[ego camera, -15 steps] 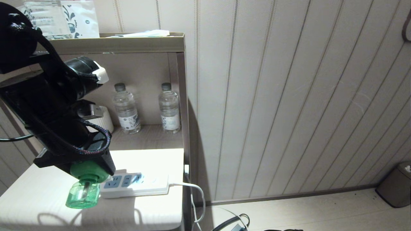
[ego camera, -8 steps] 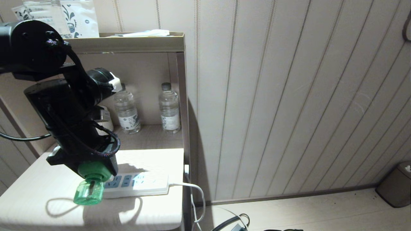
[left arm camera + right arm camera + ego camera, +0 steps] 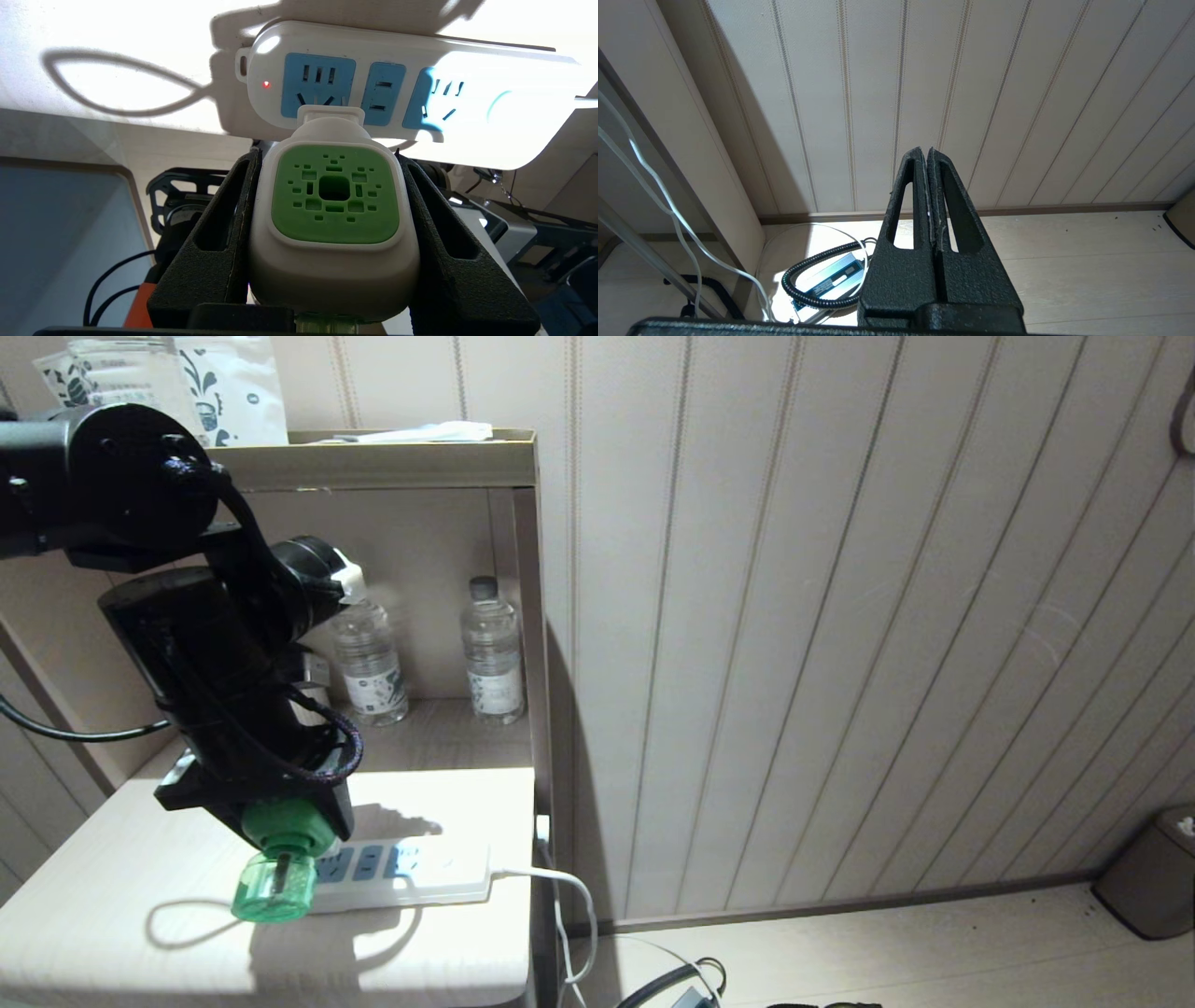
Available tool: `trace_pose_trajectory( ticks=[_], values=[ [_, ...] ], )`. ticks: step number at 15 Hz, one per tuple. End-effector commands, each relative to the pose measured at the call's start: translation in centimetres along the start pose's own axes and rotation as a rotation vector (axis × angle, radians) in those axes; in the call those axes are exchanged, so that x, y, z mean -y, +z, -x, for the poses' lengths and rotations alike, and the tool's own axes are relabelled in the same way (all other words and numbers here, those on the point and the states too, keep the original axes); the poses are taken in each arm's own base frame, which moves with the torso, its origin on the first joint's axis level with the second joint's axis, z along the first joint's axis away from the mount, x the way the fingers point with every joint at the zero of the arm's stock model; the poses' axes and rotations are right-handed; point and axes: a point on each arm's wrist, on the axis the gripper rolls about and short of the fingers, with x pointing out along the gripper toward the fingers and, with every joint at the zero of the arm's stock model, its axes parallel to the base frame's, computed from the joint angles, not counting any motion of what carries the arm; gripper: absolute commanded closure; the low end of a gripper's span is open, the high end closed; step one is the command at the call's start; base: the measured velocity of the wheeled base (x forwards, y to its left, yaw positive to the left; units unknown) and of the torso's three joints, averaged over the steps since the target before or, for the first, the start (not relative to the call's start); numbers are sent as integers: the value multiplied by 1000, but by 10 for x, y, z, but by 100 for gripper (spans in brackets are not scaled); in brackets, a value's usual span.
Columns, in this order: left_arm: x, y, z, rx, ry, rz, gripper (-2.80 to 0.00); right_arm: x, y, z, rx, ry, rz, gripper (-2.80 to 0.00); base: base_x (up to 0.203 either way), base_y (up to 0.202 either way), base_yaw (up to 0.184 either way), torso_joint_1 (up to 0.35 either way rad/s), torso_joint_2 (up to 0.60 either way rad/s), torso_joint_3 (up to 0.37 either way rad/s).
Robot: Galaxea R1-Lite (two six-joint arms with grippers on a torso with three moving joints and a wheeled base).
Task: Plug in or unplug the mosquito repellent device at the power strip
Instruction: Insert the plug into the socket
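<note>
The left end effector [image 3: 280, 835] hangs over the near left part of the pale surface [image 3: 112, 859], pointing down toward it, and it pinches the mosquito repellent device [image 3: 278, 873] by the sides of its white cap. In the left wrist view the two black fingers [image 3: 219, 242] press against either flank of that cap, whose green vented centre faces the camera. The device's translucent green bottle sticks out toward the front edge of the surface in the head view, tilted rather than upright, and its shadow falls on the surface just beneath.

The power strip [image 3: 411, 873] lies flat on the surface directly beside the device, running toward the right edge, with its white cable [image 3: 560, 887] looping off that edge toward the floor. In the left wrist view the device's plug end sits right at the blue outlet nearest the strip's end, next to a small red light [image 3: 266, 84]; whether the prongs are inside the outlet cannot be told.

Behind, on a shelf, two clear water bottles [image 3: 493, 653] stand upright, the left one partly hidden by the arm.

The right end effector [image 3: 930, 200] appears only in its own wrist view, fingers pressed together with nothing between them, aimed at the striped wall above the floor.
</note>
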Motion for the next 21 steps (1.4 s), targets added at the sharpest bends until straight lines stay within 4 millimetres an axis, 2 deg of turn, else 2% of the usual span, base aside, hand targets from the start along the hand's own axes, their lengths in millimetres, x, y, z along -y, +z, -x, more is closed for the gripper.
trace_pose_trajectory(
  ticks=[1,15,21],
  values=[
    [0,0,-1,-10,6,3,0,0,0,0,0,0,0,0,0,0,0,0,0,0],
    [0,2,-6,-23,13,6,0,0,0,0,0,0,0,0,0,0,0,0,0,0],
    [-4,10,-12,-30,26,28,0,0,0,0,0,0,0,0,0,0,0,0,0,0]
  ],
)
